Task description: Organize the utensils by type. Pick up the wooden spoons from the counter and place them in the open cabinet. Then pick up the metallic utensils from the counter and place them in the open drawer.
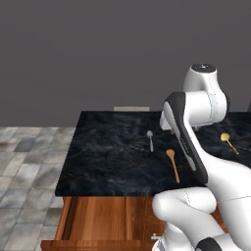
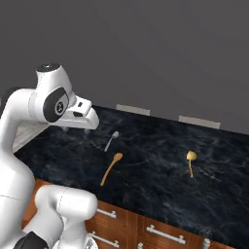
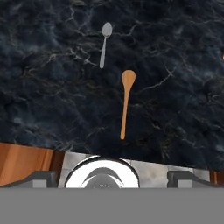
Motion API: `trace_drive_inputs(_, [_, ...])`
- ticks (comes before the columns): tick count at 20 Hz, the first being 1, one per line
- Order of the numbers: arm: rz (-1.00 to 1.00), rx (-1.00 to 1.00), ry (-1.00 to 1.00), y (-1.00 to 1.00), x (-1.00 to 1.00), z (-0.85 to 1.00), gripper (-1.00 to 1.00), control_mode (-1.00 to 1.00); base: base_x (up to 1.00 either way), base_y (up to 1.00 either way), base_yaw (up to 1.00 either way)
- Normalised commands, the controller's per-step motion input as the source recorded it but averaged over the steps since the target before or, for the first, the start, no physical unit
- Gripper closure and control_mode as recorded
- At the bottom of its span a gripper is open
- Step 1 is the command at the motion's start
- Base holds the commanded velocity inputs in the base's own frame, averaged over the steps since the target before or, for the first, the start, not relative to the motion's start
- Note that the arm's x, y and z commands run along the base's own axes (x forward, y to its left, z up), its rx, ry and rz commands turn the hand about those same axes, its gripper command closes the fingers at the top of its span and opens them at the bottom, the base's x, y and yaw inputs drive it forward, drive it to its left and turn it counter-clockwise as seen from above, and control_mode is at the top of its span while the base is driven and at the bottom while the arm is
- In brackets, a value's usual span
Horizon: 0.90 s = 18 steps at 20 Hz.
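Note:
On the black marble counter (image 1: 108, 147) lie the utensils. A small silver metal spoon (image 1: 150, 139) (image 2: 111, 140) (image 3: 104, 47) rests nearest the back. Beside it is a wooden spoon (image 1: 172, 164) (image 2: 111, 168) (image 3: 125, 103), and a second wooden spoon (image 1: 228, 141) (image 2: 190, 161) lies farther right. My gripper (image 2: 76, 129) (image 3: 113, 178) hangs open and empty above the counter's front left part, short of the two nearer spoons and touching nothing. The open drawer (image 1: 98, 218) sticks out below the counter's front edge. The open cabinet is out of view.
My own arm link (image 1: 188, 142) crosses the counter between the two wooden spoons in the left base view. Closed drawer fronts with silver handles (image 2: 163, 232) run under the counter. A tiled floor (image 1: 24, 162) lies left of the counter's end.

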Motion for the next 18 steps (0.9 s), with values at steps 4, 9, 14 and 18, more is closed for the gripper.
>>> trace_drive_inputs(4, [0.00, 0.00, 0.00, 0.00, 0.00, 0.00, -1.00, 1.00, 0.30, -0.15, 0.01])
trace_drive_inputs(9, [0.00, 0.01, 0.00, -0.06, 0.03, -0.07, -1.00, -1.00, 0.01, -0.14, 0.00])
trace_drive_inputs(14, [0.00, 0.01, 0.00, -0.33, 0.30, -0.35, -1.00, -1.00, 0.00, 0.00, 0.00])
trace_drive_inputs(18, [0.00, 0.00, 0.08, -0.24, 0.39, -0.34, -1.00, -1.00, 0.00, 0.00, 0.00])
